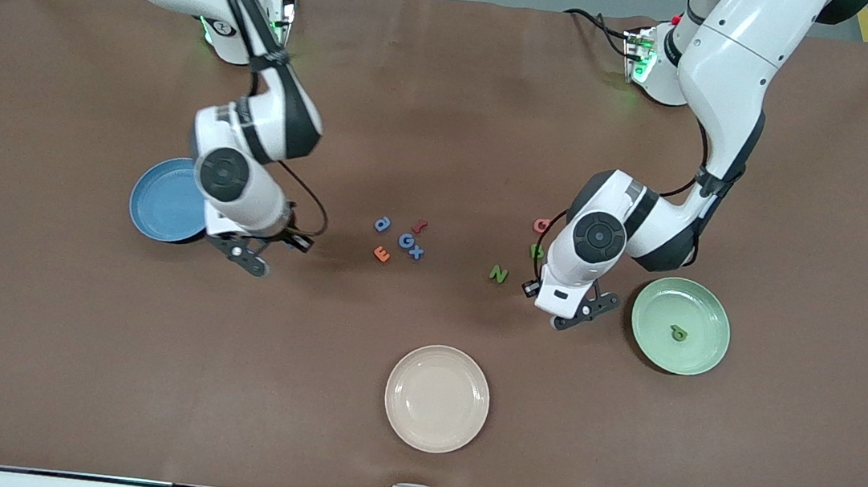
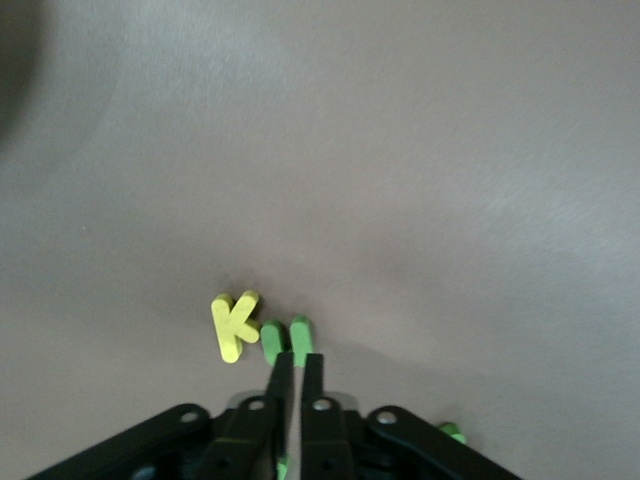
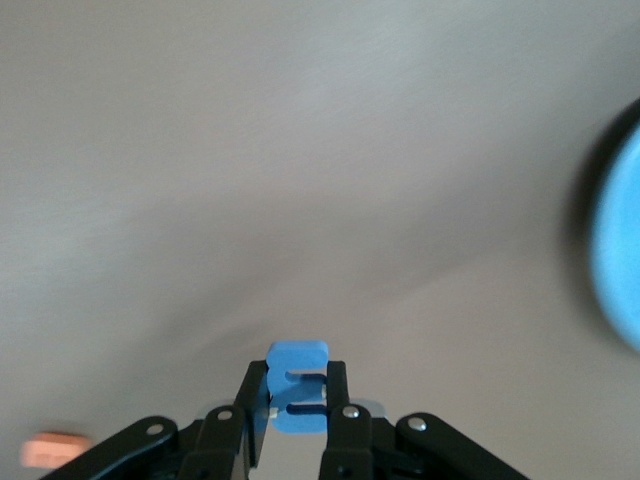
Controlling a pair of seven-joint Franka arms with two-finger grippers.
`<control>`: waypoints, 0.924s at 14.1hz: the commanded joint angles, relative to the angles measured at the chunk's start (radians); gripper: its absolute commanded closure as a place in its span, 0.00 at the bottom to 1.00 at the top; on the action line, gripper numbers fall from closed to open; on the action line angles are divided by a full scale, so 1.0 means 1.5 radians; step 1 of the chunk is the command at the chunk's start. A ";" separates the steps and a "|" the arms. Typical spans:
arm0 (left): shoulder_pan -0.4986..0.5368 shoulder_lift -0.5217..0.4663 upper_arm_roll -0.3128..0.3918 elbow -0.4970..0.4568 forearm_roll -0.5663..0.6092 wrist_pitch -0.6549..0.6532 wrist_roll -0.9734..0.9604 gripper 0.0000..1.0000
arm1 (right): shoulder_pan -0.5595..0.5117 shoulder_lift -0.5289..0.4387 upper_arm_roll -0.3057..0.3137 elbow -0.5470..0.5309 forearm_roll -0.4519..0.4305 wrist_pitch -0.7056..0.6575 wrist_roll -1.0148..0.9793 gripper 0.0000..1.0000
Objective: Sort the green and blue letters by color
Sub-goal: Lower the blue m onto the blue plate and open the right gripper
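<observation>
Clamped tight in the right gripper (image 3: 297, 368): a small chunky blue letter (image 3: 298, 400), seemingly an E, carried low over the brown table (image 1: 31, 314) just at four o'clock of the round blue plate (image 1: 156, 202), which sits at nine o'clock from the table's middle. No letter seen on that plate, though partly hidden by the arm. Left gripper (image 2: 298, 356) down at the table just at nine o'clock of the round green plate (image 1: 706, 300), tips at a small green letter (image 2: 270, 342) beside a yellow K (image 2: 235, 325); cannot tell whether gripped or merely touched. One green letter (image 1: 679, 332) already on the green plate. Left to sort: blue d (image 1: 381, 224), blue G (image 1: 406, 241) and blue X (image 1: 417, 253) near the middle, plus green N (image 1: 498, 274) and green B (image 1: 536, 250) at nine to eleven o'clock of the left gripper. Early going, by the look of it.
</observation>
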 commanded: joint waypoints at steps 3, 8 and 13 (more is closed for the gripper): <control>-0.010 -0.012 -0.003 -0.031 0.011 0.021 -0.020 0.79 | -0.138 -0.137 0.011 -0.209 -0.035 0.083 -0.214 0.99; -0.018 -0.044 -0.021 -0.100 0.025 0.059 -0.003 0.52 | -0.244 -0.138 0.012 -0.265 -0.035 0.149 -0.367 0.98; -0.017 -0.067 -0.042 -0.161 0.069 0.116 -0.003 0.49 | -0.256 -0.137 0.012 -0.264 -0.034 0.140 -0.399 0.00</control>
